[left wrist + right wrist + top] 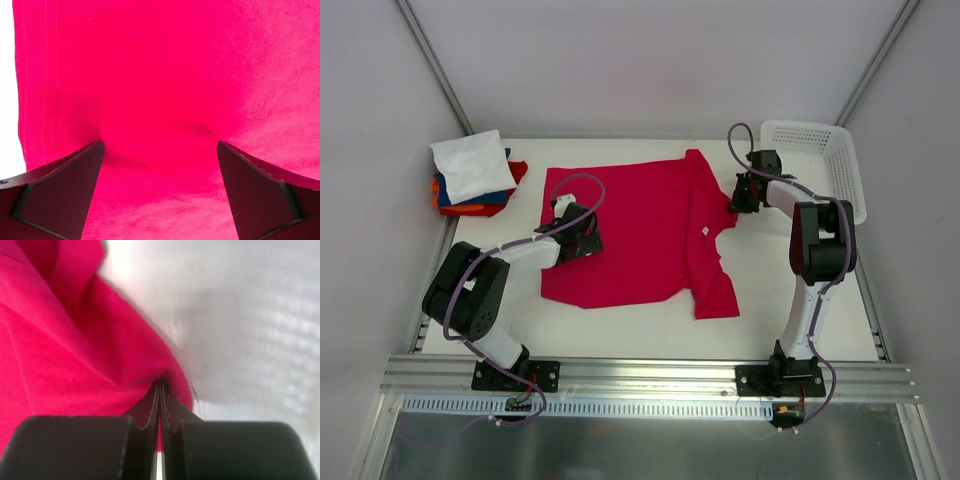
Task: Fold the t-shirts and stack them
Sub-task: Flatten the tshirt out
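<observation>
Currently right jaws pinch the crimson shirt edge; left jaws gape over it

Beyond the right tool the bench is a blur, and left of it the crimson shirt runs out of view.

Left arm: elbow folded back, forearm reaching over the hem end of the crimson t-shirt. Left gripper points down at the shirt, 2 fingers spread wide.

Right arm: upright, bent toward the shirt's far shoulder edge. Right gripper is pinched tight on that edge.
</observation>
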`<state>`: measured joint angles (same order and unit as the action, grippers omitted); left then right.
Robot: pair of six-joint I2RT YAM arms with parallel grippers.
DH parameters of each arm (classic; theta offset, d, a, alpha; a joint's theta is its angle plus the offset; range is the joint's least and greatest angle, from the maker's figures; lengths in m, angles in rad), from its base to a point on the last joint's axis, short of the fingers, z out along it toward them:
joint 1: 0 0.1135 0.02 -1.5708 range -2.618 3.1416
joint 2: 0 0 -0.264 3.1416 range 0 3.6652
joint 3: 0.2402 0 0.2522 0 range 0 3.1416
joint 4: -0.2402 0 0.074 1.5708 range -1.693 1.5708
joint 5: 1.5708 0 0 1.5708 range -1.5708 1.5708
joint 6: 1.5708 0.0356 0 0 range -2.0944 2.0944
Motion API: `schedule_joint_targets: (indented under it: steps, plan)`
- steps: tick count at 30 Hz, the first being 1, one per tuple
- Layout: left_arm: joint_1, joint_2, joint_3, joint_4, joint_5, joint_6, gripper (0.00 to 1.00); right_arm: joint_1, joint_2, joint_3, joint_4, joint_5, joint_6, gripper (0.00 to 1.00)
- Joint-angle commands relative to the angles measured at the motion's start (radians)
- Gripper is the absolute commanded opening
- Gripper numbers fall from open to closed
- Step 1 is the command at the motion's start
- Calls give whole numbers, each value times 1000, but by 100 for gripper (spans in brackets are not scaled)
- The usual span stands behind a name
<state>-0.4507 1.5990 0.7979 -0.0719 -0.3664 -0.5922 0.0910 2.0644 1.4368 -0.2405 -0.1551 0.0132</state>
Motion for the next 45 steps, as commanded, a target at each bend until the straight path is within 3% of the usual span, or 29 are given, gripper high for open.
schedule_joint_targets:
  steps: [1, 19, 26, 27, 29, 31, 34, 38, 45]
  plan:
    - [3, -7, -37, -114, 41, -27, 99, -11, -119, -53, 10, 117, 68, 0]
    - [3, -11, -40, -114, 43, -31, 99, -86, -250, -154, 29, 319, 165, 0]
    - [3, -8, -43, -115, 43, -32, 99, -62, -262, -141, 14, 187, 143, 1]
    - [3, -8, -45, -114, 44, -34, 99, -50, -274, -148, 9, 180, 140, 5]
    - [4, -13, -46, -115, 46, -35, 99, -25, -311, -170, 0, 175, 127, 30]
    - [3, -16, -49, -115, 47, -35, 99, 18, -378, -217, -8, 183, 119, 38]
    - [3, -28, -55, -115, 49, -34, 99, 68, -482, -285, -17, 203, 113, 41]
    - [3, -42, -66, -115, 47, -35, 99, 131, -605, -352, -59, 233, 111, 29]
    - [3, -50, -78, -115, 50, -34, 99, 256, -808, -505, -95, 296, 145, 25]
